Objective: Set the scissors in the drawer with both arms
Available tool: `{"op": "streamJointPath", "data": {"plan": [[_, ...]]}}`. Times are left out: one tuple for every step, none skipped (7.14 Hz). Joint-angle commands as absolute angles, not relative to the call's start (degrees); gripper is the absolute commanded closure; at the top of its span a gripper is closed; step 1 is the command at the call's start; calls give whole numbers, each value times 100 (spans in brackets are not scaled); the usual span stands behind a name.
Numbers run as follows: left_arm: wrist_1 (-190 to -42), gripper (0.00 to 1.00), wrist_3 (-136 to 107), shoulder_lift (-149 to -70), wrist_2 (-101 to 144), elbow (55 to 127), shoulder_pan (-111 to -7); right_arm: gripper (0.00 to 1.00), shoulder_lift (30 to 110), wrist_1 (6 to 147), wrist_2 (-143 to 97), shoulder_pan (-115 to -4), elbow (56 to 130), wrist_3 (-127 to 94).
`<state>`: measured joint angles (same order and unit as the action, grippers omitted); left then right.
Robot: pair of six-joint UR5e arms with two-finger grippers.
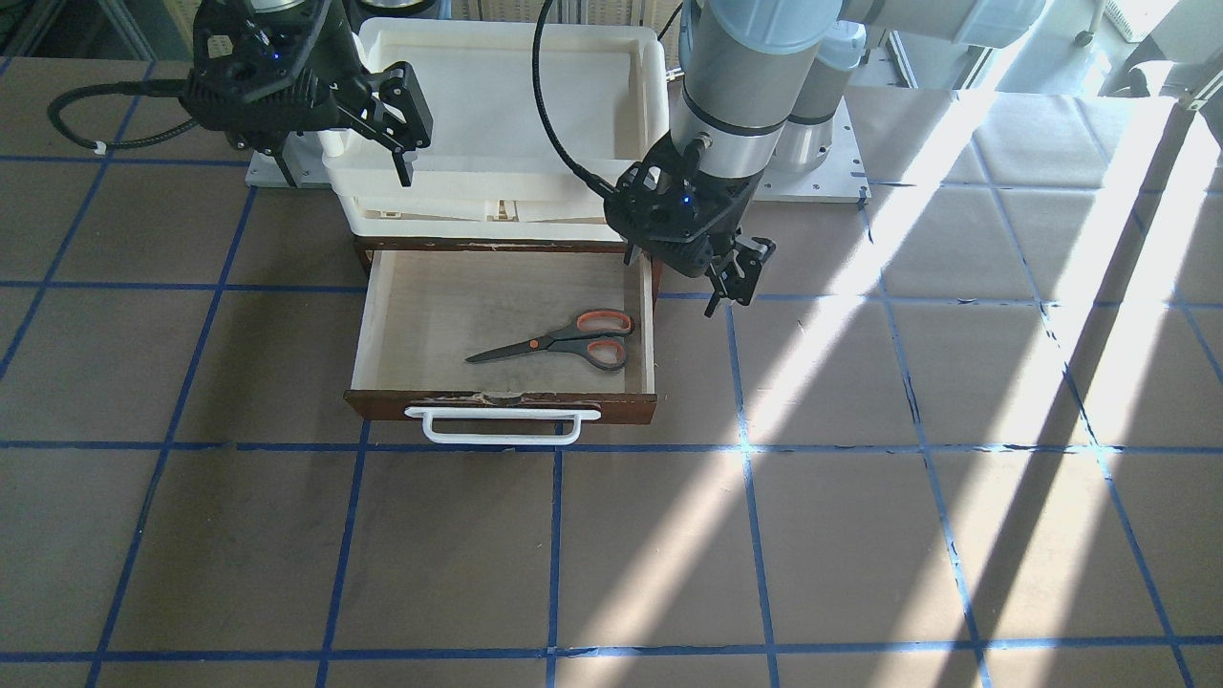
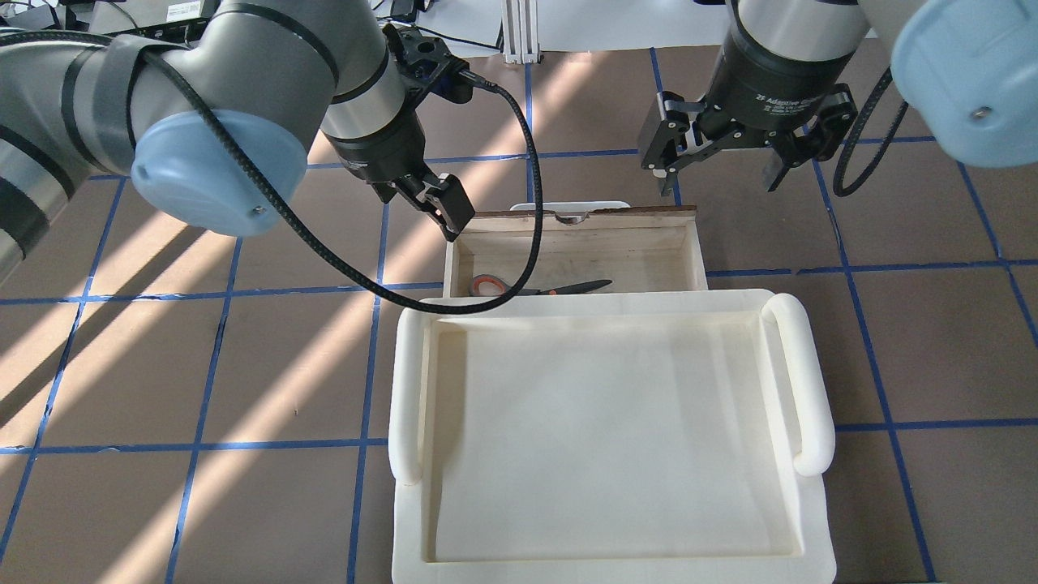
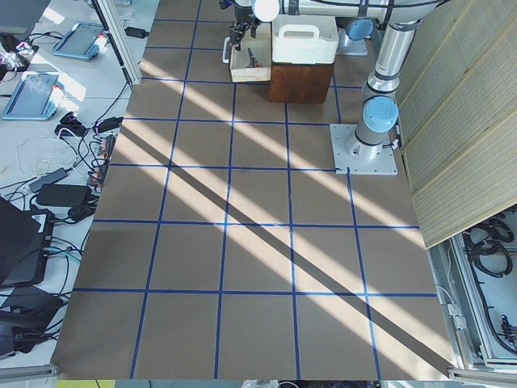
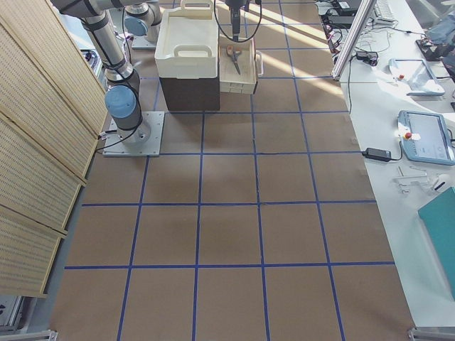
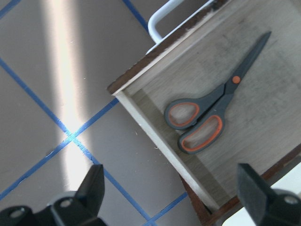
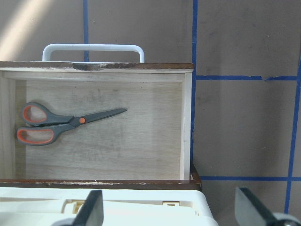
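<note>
We see the scissors (image 1: pixel 559 342) lying flat and closed on the pale floor of the drawer (image 1: pixel 368 315), with the orange-lined loops near the side wall and the dark blades pointing across. We judge the placing done; the drawer stands pulled out, so only pushing it shut may remain. The left gripper (image 1: pixel 731 287) hovers just outside that wall, jaws spread and empty. The right gripper (image 2: pixel 722 174) hangs toward the other side, also spread and empty.

Robot lab w/ blue-taped grid table (image 4: pixel 227 234), teach pendants (image 4: pixel 425 132), cables (image 3: pixel 50 155).
</note>
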<state>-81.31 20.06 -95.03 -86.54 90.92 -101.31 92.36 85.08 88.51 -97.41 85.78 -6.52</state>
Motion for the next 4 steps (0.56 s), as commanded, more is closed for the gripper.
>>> {"op": "streamJointPath", "data": {"plan": [[-8375,0,1135,-9186,-8754,9070,-9705,0,9237,8499,8885,-9747,8578,-615],[-8385,0,1099,-9080,-8884,9070,-9329,0,9237,8508,8842,-9738,8578,-607],[-8385,0,1116,-8922,-8825,9070,-8977,0,9237,8499,8851,-9747,8578,-606],[-8463,0,1108,-8790,-8894,9070,-8834,0,9237,8499,8868,-9738,8578,-606]]}}
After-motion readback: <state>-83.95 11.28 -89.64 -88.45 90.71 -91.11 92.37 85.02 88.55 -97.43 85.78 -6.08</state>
